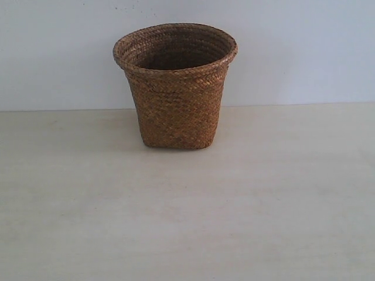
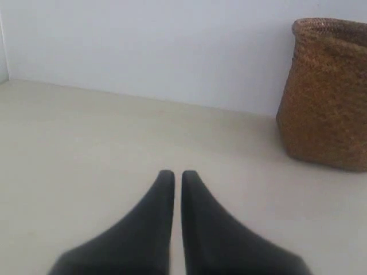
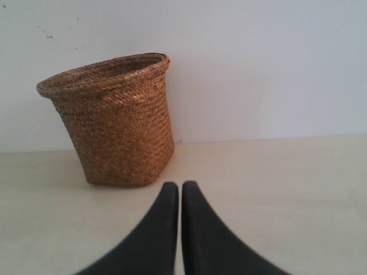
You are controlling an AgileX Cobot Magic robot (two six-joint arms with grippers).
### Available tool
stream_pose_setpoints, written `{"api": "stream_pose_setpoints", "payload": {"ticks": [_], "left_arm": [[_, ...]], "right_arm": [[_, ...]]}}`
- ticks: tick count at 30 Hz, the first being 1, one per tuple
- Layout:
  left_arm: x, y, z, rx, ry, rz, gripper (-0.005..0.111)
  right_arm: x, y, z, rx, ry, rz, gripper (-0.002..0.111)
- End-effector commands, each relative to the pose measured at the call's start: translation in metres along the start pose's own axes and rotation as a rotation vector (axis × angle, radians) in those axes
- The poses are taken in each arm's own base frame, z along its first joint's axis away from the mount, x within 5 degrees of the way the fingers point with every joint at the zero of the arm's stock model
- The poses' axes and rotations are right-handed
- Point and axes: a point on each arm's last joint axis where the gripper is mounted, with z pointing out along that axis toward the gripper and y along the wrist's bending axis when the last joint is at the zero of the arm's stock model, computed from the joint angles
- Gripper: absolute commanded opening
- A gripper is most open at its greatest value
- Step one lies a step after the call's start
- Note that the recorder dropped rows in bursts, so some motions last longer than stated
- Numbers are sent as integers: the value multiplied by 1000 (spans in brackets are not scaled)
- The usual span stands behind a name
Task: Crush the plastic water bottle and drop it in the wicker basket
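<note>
The brown wicker basket stands upright on the pale table near the back wall, its flared rim open upward. It also shows in the left wrist view as the wicker basket and in the right wrist view as the wicker basket. The plastic water bottle is out of view in every frame. My left gripper is shut with nothing between its black fingers, high over bare table. My right gripper is likewise shut and empty, well above the table and away from the basket. Neither arm appears in the exterior view.
A plain pale wall rises directly behind the basket. The light tabletop stretches from the basket toward the camera. A side wall edge shows in the left wrist view.
</note>
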Motion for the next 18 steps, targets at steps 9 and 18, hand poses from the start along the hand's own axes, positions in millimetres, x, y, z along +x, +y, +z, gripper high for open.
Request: {"api": "stream_pose_setpoints", "payload": {"ticks": [9,18], "left_arm": [[18,1,8,14,-43,72,4],[25,2,8,10,38,69,4]], "right_arm": [[-2,0,-1,0,-26,-6,0],[-2,0,-1,0,-26,-6,0]]}}
